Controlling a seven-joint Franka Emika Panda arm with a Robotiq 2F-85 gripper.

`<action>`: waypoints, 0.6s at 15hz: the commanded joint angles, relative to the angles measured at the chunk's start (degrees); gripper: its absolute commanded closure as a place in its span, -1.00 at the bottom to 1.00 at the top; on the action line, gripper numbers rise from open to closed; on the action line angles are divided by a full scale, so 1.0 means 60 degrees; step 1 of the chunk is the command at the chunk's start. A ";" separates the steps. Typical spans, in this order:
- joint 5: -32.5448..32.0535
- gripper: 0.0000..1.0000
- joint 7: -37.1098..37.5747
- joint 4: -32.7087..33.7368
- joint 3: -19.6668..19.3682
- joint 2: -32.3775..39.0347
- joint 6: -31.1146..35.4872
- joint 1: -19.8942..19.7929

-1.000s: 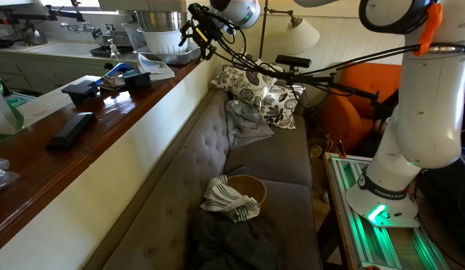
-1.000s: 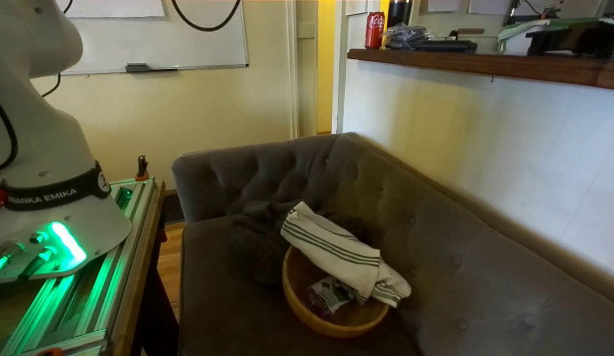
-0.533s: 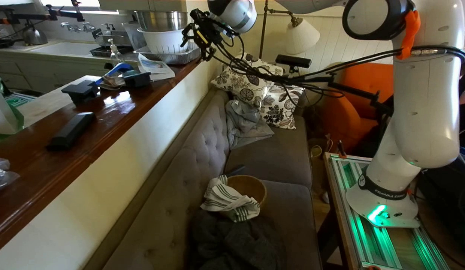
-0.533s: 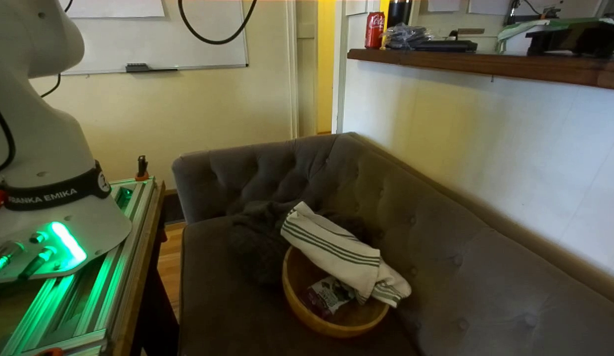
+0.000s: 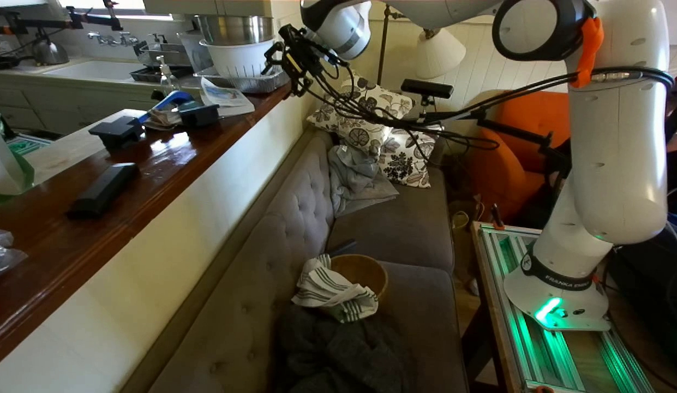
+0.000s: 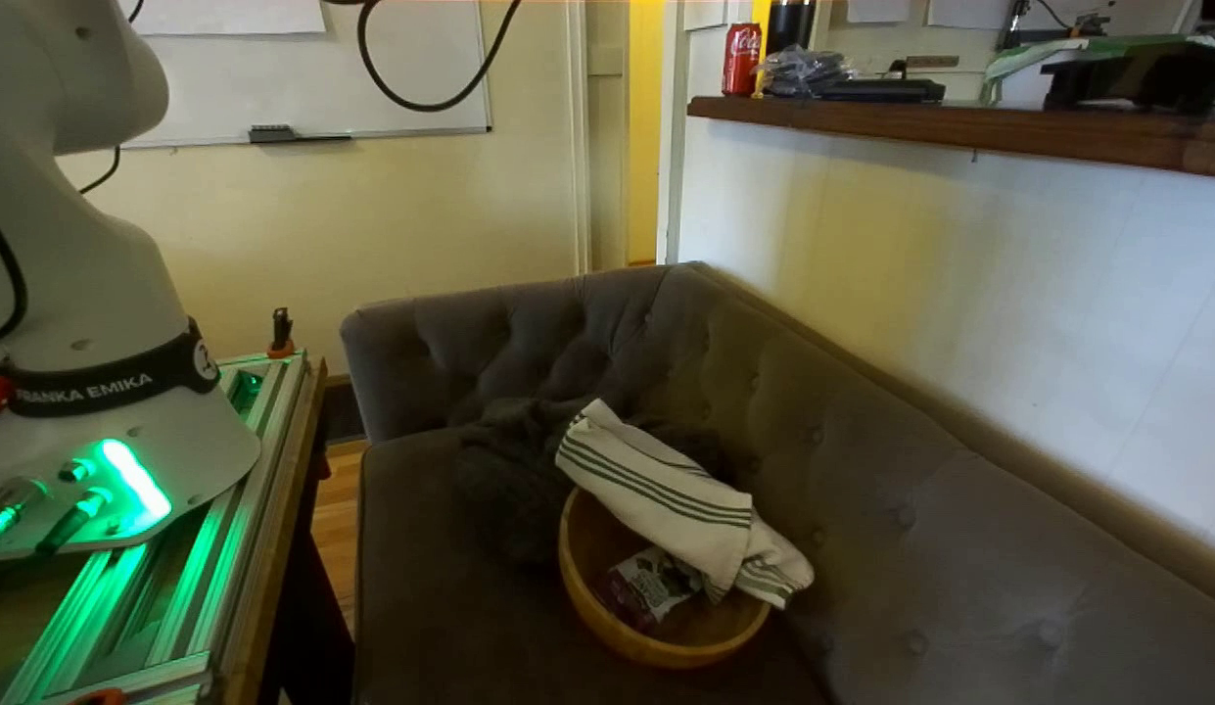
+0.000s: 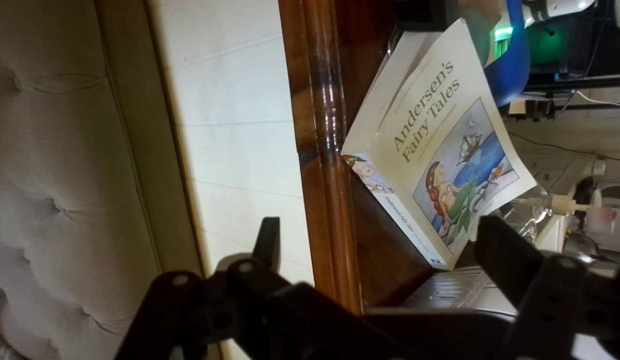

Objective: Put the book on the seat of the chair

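The black two-finger tool [image 7: 378,235] has its jaws wide apart and nothing in its grip. In the wrist view, from left to right, come the grey buttoned fabric sofa [image 7: 60,190], the white wall [image 7: 235,125] and the glossy red-brown wooden table [image 7: 334,225]. On this table lies the white paperback book [image 7: 434,145]. Only the wrist view shows the title, "Andersen's Fairy Tales", and the mermaid drawn on the cover. In both exterior views the round brown wooden bowl [image 6: 666,652] stands on the sofa, with the green-striped white cloth [image 6: 666,494] over its rim; the small printed packet [image 6: 656,580] inside it is seen in an exterior view only, as is the red metal can [image 6: 741,59] on the table. The book lies beyond the tool, in the wrist view mostly between the jaws and reaching to the right, near them but not touching.
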 commanded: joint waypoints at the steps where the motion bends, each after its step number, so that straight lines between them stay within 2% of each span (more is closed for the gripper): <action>1: 0.1386 -1.00 -0.1830 -0.0006 0.0411 0.0286 0.0298 -0.0330; 5: 0.1986 -1.00 -0.3135 0.0007 0.0411 0.0606 0.0213 -0.0193; 9: 0.2531 -1.00 -0.3963 0.0475 0.0591 0.1108 0.0869 -0.0089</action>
